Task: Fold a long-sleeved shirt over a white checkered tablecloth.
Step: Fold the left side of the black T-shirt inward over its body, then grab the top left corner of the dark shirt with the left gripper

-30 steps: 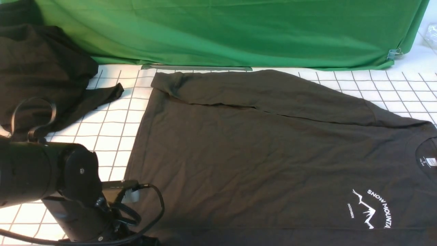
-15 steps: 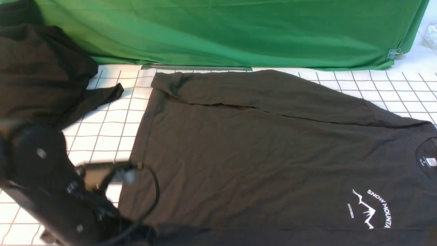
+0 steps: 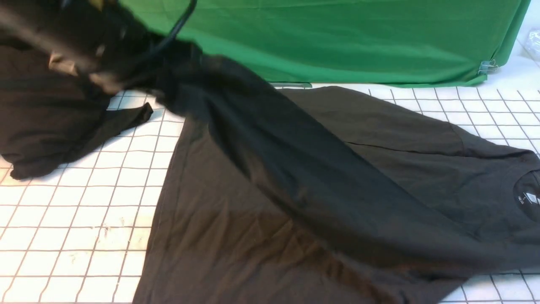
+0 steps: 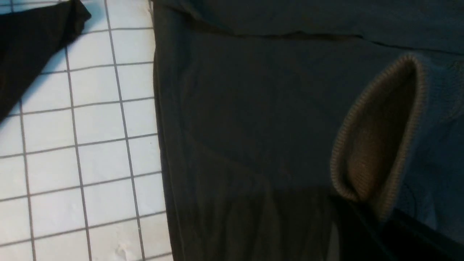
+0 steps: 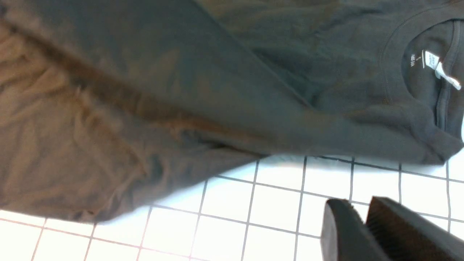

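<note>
While left jaws clamp cuff (image 4: pixel 377 137) of long-sleeved shirt (image 3: pixel 274 219) — right jaws together.

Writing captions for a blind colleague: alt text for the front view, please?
The blurred left arm holds a sleeve of the shirt up, stretched diagonally over its body on the checkered tablecloth. A green sheet behind, black garment at left.

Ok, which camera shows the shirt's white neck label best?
The right wrist view: the neck label sits large and fairly sharp inside the neckline of the long-sleeved shirt. The front view shows it only as tiny white marks at the right edge. The left wrist view misses it.
</note>
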`<act>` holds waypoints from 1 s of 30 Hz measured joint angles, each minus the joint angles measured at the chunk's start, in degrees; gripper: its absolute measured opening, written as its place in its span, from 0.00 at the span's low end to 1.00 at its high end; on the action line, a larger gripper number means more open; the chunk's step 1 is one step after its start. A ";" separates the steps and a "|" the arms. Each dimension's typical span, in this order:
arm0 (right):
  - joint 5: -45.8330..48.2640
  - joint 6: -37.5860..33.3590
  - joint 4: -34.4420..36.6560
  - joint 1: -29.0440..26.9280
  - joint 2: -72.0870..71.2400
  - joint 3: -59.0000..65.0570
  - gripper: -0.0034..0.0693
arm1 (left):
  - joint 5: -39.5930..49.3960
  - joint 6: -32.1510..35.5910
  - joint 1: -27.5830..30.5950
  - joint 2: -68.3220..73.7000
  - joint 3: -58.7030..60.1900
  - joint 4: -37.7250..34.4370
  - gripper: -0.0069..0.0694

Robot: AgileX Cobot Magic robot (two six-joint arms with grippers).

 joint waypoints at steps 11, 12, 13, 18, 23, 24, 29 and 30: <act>0.00 0.00 0.00 0.00 0.00 0.00 0.19 | 2.99 4.55 6.49 21.75 -6.06 -4.23 0.13; -0.05 0.00 0.00 0.00 0.00 0.00 0.19 | 2.70 4.79 6.54 22.81 -6.06 -4.23 0.13; -0.05 0.00 0.00 0.00 0.00 0.00 0.19 | 1.90 5.06 6.55 23.76 -6.13 -4.18 0.14; -0.19 0.07 0.05 0.00 0.00 0.00 0.20 | -1.23 5.28 6.55 27.61 -6.24 -2.64 0.23; -0.19 0.06 0.05 0.00 0.00 0.00 0.21 | -1.03 2.96 6.55 28.83 -7.14 4.58 0.44; -0.19 0.06 0.05 0.00 0.00 0.00 0.21 | -0.42 1.89 6.55 28.83 -8.12 6.85 0.49; -0.19 0.06 0.05 0.00 0.00 0.00 0.22 | 0.73 -0.33 8.43 29.18 -18.49 5.08 0.71; -0.19 0.06 0.05 0.00 0.00 0.00 0.22 | 0.73 -0.24 8.70 29.27 -19.03 4.38 0.72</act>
